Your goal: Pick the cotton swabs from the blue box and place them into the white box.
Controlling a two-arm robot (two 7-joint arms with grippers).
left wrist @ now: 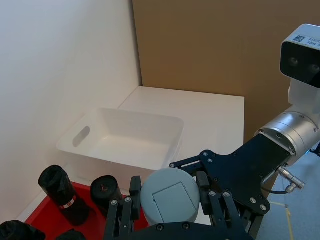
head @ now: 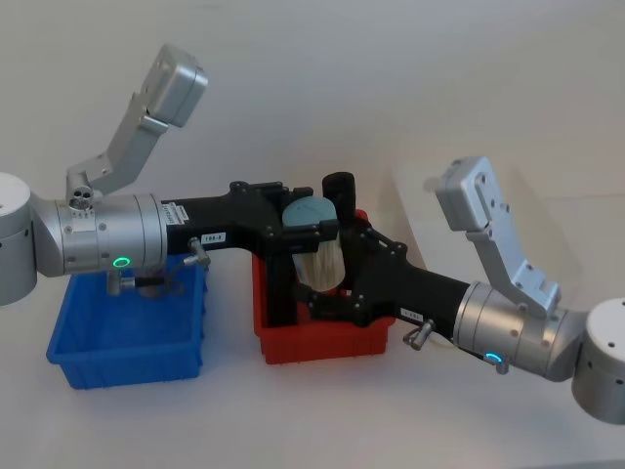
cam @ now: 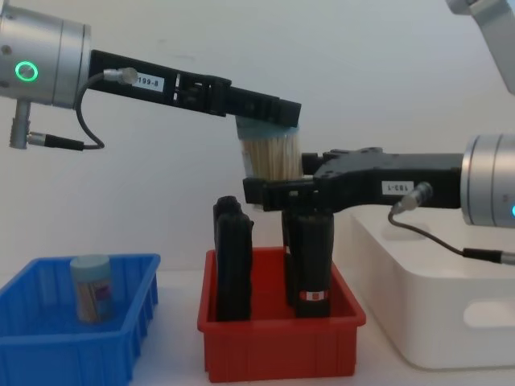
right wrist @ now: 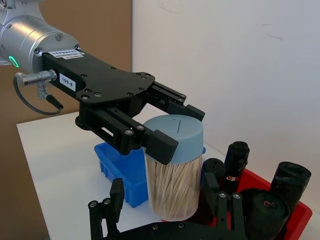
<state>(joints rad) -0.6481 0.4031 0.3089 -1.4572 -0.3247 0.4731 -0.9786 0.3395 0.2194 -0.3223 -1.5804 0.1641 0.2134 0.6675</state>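
Blue box (cam: 121,342) is far left, low walls, near the table's front edge. One jar of cotton swabs (cam: 90,287) stands upright inside it, toward its back. A strip of bare white table (head: 488,410) separates the blue box from the red bin (cam: 278,350) at centre.

The left gripper (right wrist: 175,129) reaches in from the left, high above the red bin. Its fingers are clamped on the pale blue lid of a second swab jar (cam: 269,157), held upright in the air. Directly under it in the red bin are upright black cylinders (cam: 229,257). Their tops are just below the jar, so there is little room downward.

The right gripper (right wrist: 165,192) comes in from the right and straddles the lower part of the same jar. It is spread: the right wrist view shows a gap between one finger and the jar wall.

White box (cam: 451,322) is on the right, just beside the red bin, low, with its top open.

Count: 2 swab jars, 3 bins, at least 4 black cylinders, 2 grippers.
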